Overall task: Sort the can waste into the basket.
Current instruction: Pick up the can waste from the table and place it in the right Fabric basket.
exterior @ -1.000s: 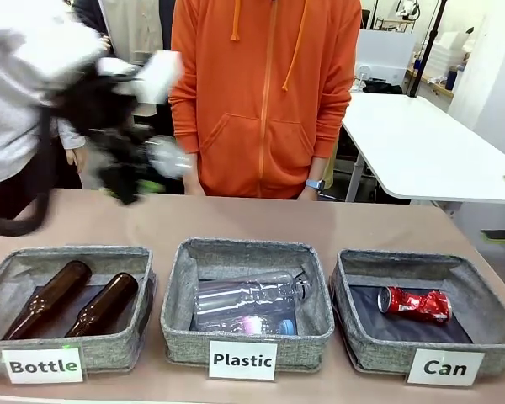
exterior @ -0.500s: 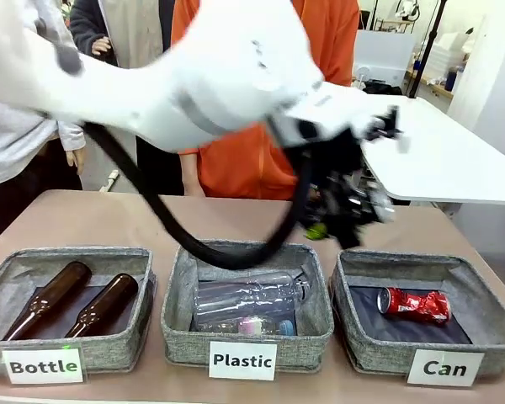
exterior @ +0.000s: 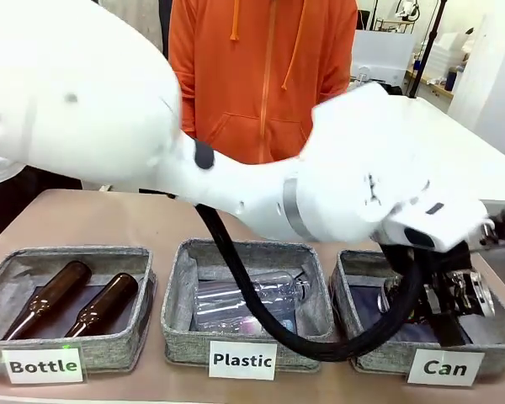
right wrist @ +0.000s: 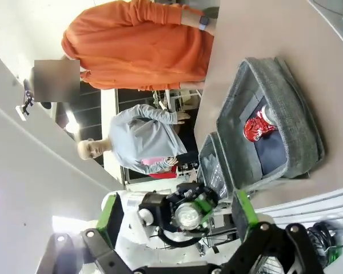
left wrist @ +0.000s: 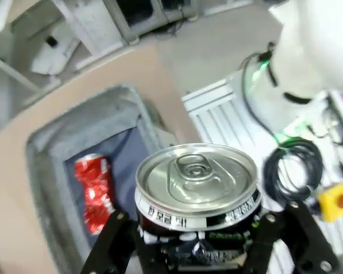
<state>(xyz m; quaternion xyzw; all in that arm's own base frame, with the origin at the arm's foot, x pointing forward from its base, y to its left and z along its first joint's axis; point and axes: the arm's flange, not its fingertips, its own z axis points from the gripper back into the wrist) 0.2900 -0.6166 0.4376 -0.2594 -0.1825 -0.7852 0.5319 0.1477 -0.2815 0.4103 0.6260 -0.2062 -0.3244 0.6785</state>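
My left arm reaches across the table, and my left gripper (exterior: 444,301) hangs low over the grey basket (exterior: 377,357) labelled "Can". It is shut on the black and silver can (left wrist: 197,191), whose silver top faces the left wrist camera between the two black fingers (left wrist: 111,242). In the left wrist view the dented red can (left wrist: 95,186) lies on the dark lining of the basket (left wrist: 48,132), below and beside the held can. My right gripper (right wrist: 176,211) is open, well off to the side of the basket (right wrist: 297,123) that holds the red can (right wrist: 256,127).
A "Plastic" basket (exterior: 178,332) with clear bottles stands in the middle, and a "Bottle" basket (exterior: 118,349) with two brown bottles (exterior: 77,300) at the left. A person in an orange hoodie (exterior: 261,76) stands at the far side. A white table (exterior: 421,143) sits back right.
My left arm has swung from the far left across the table to the right and come down over the "Can" basket, with the can in its gripper.
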